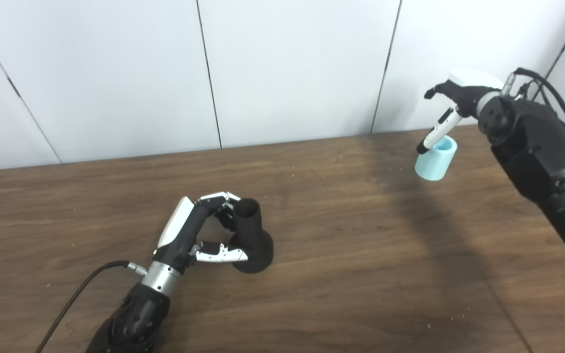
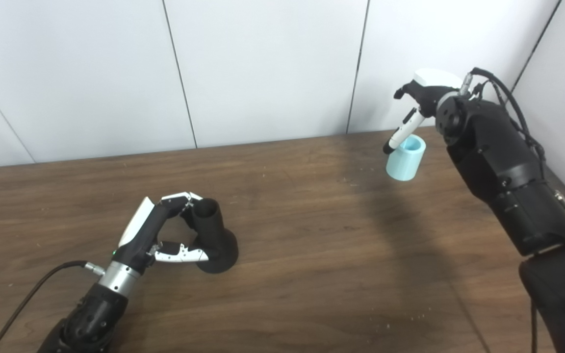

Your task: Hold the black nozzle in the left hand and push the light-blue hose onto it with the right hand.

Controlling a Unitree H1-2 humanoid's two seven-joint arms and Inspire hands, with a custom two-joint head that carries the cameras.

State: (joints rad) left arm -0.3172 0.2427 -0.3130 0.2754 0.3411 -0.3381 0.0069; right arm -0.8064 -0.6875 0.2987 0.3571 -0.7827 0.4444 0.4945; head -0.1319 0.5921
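My left hand [image 1: 187, 233] had its fingers [image 1: 216, 198] curled round the black nozzle [image 1: 250, 235]; right hand [image 1: 451, 105] hung spread above the light-blue hose [image 1: 435, 159] near the counter's far edge

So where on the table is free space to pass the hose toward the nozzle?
The wooden table is bare between the black nozzle and the light-blue hose, also along the front edge. It is crowded around the left hand and the right hand.
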